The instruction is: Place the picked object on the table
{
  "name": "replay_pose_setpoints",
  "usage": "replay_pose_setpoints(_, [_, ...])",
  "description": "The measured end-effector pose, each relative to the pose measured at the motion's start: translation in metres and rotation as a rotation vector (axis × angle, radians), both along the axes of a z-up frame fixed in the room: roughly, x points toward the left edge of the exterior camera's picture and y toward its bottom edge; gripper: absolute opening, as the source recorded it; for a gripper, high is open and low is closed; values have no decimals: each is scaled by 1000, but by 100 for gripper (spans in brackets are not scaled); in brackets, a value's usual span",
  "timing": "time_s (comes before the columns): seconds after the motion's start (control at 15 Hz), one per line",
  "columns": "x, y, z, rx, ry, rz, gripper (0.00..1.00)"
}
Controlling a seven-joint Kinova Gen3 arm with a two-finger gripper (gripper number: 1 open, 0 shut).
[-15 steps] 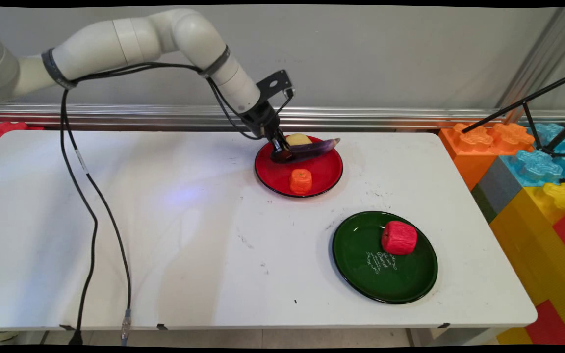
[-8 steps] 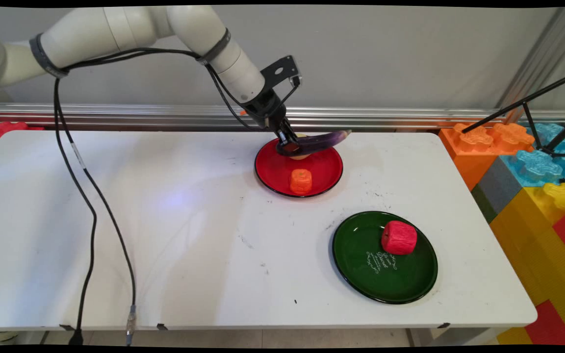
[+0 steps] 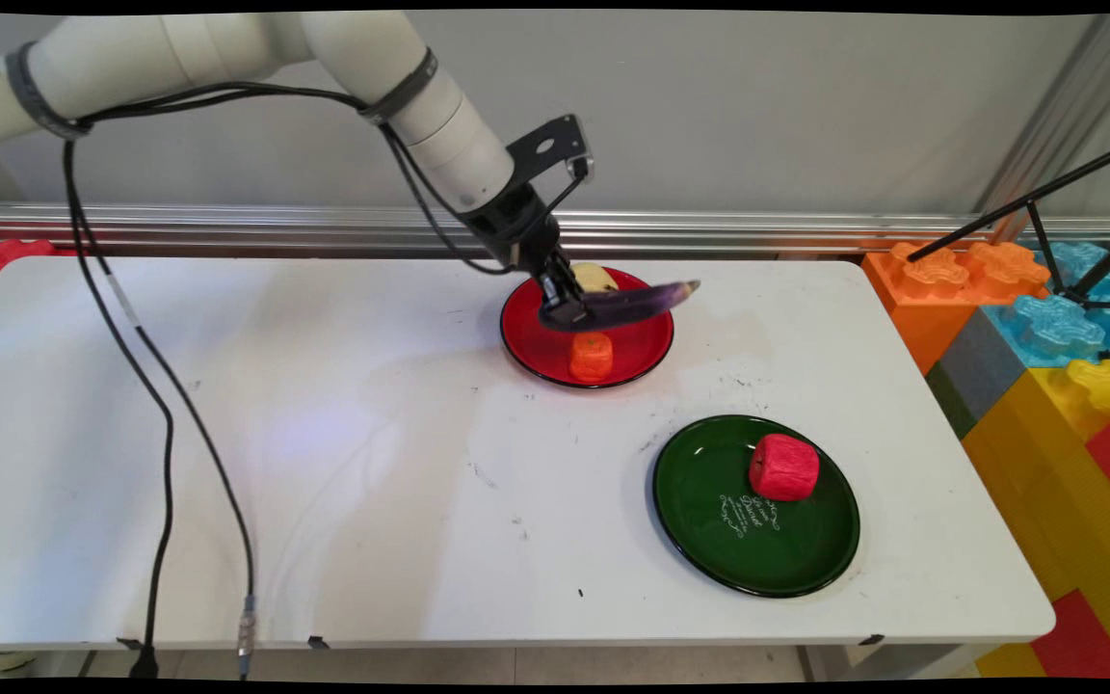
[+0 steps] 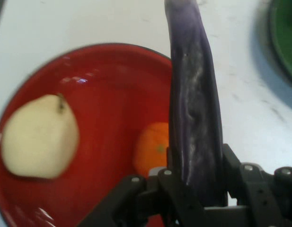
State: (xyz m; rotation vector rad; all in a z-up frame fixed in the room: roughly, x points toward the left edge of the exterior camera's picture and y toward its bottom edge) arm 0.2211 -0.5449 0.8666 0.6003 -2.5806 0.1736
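the black two-finger gripper (image 3: 565, 310) has its fingers clenched on one end of a long, glossy purple eggplant (image 3: 627, 303), which juts out level above the round red plate (image 3: 531, 352) without touching it. under it on that plate sit a pale yellow pear (image 4: 39, 137) and a small orange fruit (image 3: 592, 356). held at one end like that, the long body could sag or swivel in the grip and slide out onto the fruit below. off to one side, a red apple (image 3: 784, 467) rests on a dark green plate (image 3: 709, 540) on the white table (image 3: 324, 463).
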Motion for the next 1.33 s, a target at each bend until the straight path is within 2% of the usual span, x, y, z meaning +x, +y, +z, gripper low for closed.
replay_pose_setpoints(0.6, [10,65,-10,94,-8,-29,0])
replay_pose_setpoints(0.87, [17,77,-21,89,-26,-23,0])
replay_pose_setpoints(1.33, [24,89,-57,63,-51,-10,0])
